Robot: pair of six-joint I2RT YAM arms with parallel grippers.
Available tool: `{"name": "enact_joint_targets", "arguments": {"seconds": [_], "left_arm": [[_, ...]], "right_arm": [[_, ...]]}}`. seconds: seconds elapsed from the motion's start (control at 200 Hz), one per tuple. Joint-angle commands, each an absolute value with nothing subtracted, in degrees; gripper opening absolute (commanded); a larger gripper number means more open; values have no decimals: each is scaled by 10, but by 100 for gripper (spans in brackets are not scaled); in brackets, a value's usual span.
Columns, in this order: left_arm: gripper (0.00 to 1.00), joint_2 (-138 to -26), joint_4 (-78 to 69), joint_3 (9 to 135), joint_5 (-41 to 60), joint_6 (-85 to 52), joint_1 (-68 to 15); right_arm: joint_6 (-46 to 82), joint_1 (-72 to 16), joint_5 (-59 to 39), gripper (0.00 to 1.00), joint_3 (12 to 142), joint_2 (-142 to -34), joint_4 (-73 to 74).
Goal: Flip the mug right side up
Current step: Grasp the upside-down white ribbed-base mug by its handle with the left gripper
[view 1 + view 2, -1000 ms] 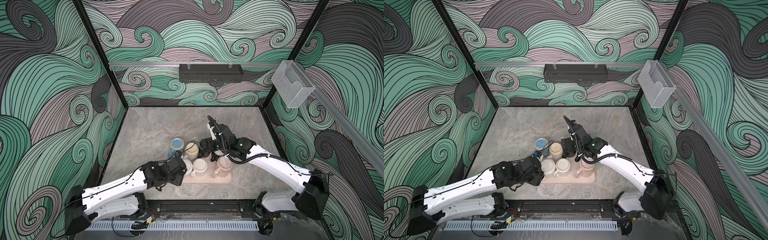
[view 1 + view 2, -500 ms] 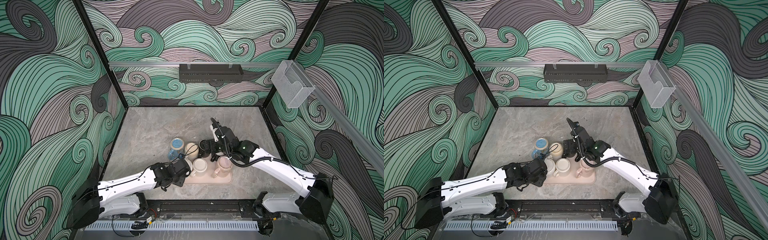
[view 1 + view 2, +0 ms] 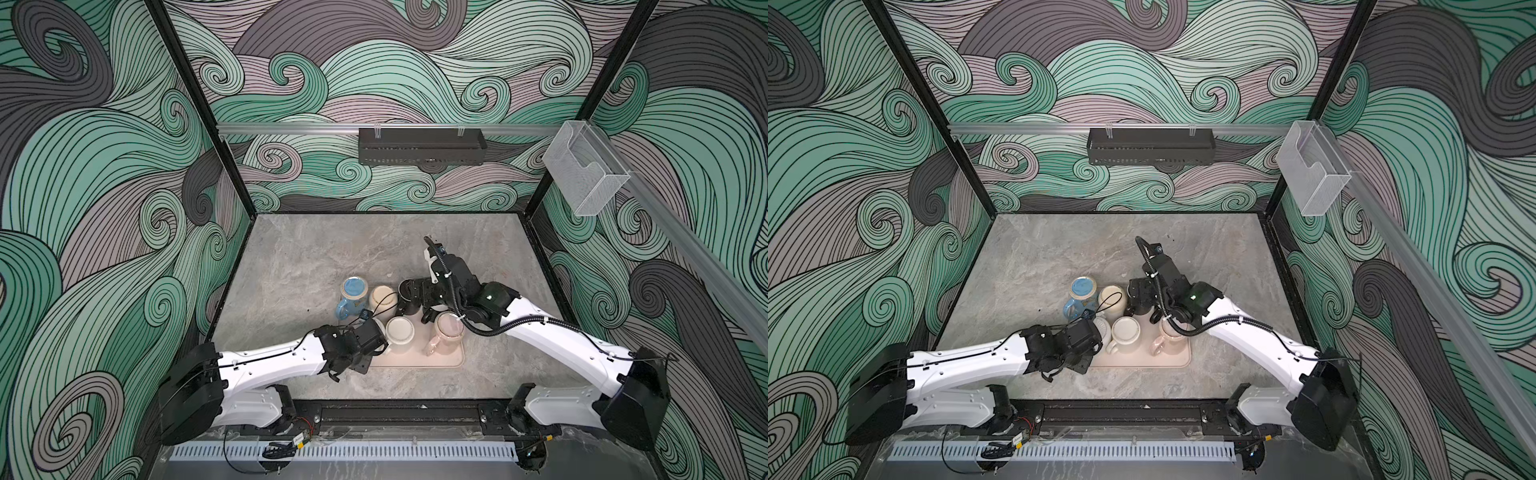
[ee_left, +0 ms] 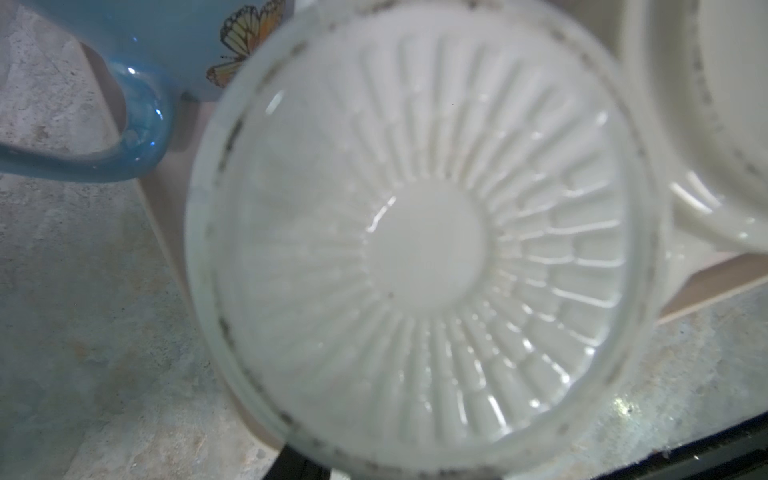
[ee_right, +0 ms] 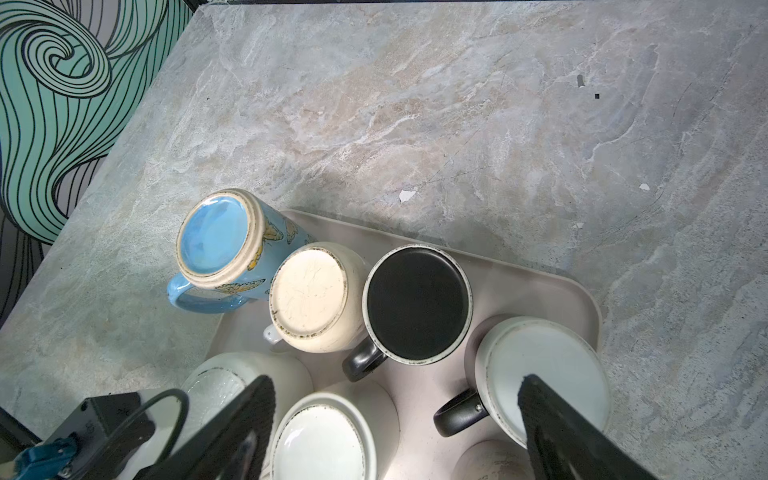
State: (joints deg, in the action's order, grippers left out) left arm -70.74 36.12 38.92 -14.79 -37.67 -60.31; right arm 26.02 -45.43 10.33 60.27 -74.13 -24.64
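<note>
Several mugs stand upside down on a beige tray (image 3: 415,359). The white ribbed mug (image 4: 415,241) at the tray's front left corner fills the left wrist view, base up. In both top views my left gripper (image 3: 376,330) (image 3: 1096,332) is right at this mug (image 3: 1104,326). Its fingers are hidden, so whether they grip shows nowhere. My right gripper (image 5: 395,428) hangs open above the tray's back right (image 3: 424,301), one finger (image 5: 557,428) over a white mug with a black handle (image 5: 540,365).
A blue butterfly mug (image 3: 353,291) (image 5: 220,241) sits half off the tray's back left corner. Beside it come a cream mug (image 5: 309,291) and a black mug (image 5: 417,301). A plain white mug (image 3: 400,331) and a pink mug (image 3: 448,328) line the front. Bare tabletop (image 3: 332,249) lies behind.
My left arm has dropped lower at the ribbed mug. The right gripper has drifted slightly right and stayed open.
</note>
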Motion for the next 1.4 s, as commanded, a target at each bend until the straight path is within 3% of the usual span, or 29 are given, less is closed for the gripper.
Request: {"name": "enact_joint_targets", "arguments": {"seconds": [0.0, 0.365, 0.61, 0.685, 1.396], "left_arm": [[37, -708, 358, 398, -173, -385, -606], [34, -705, 351, 411, -180, -384, -606], [17, -711, 349, 422, -171, -373, -606], [0, -716, 351, 424, -174, -373, -606], [0, -663, 424, 474, -178, -316, -606]], "right_arm": [[273, -458, 116, 91, 594, -724, -246], [278, -458, 113, 91, 583, -720, -235], [276, -458, 105, 90, 581, -727, -227], [275, -458, 105, 90, 583, -729, -227], [271, -458, 96, 90, 610, -761, -235]]}}
